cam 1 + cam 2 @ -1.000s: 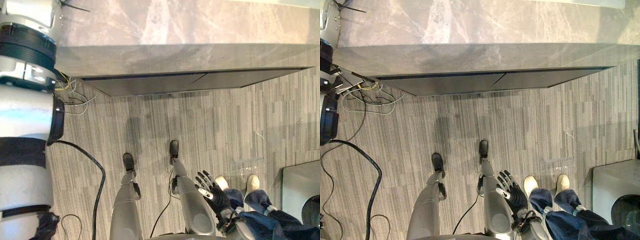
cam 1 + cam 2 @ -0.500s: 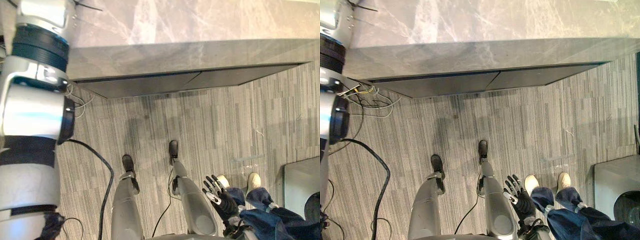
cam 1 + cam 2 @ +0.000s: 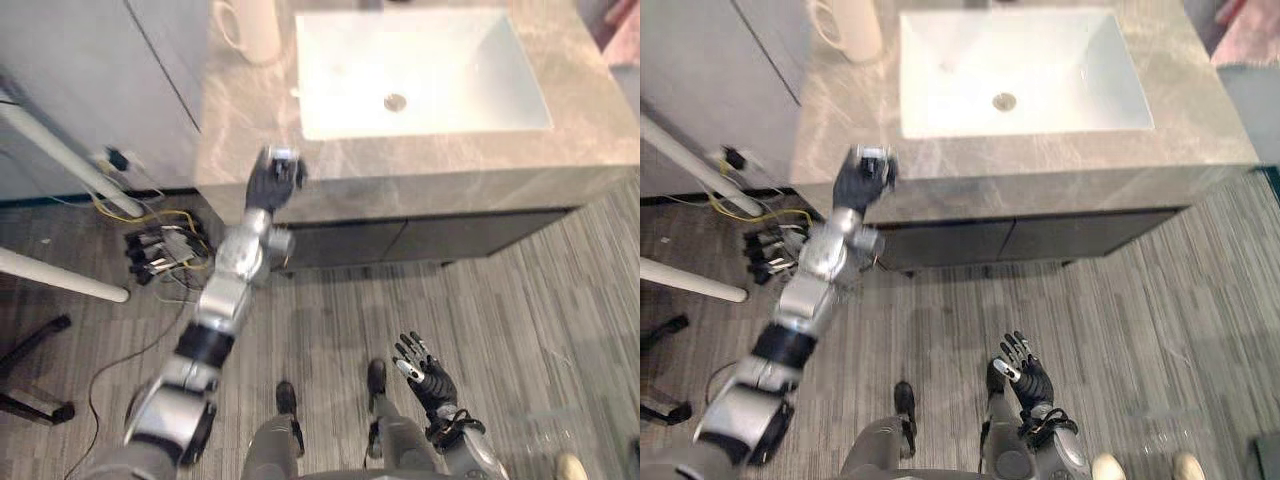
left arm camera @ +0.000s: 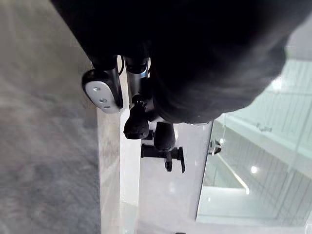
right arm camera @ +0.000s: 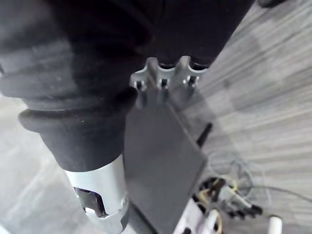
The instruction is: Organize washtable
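Up over the front edge of the washtable: the left hand. Hangs above the grey stone top, just to the left of the white sink. Hard to tell whether open or closed, or whether holding anything. Points along the stone toward a black tap in its own wrist view.

Well above the striped floor: the right hand. Spread wide open, with nothing in it. Hangs well apart from the washtable.

In the sink, a small round drain near the front wall.

At the back left of the stone top, a pale cup with a handle. Stands upright, near the sink's back left corner and well away from the left hand.

Under the stone top, dark cupboard fronts. Past the right end of the washtable, something pink, too blurry to name. On the floor by the left end, a bunch of wires and plugs, and next to them two white poles.
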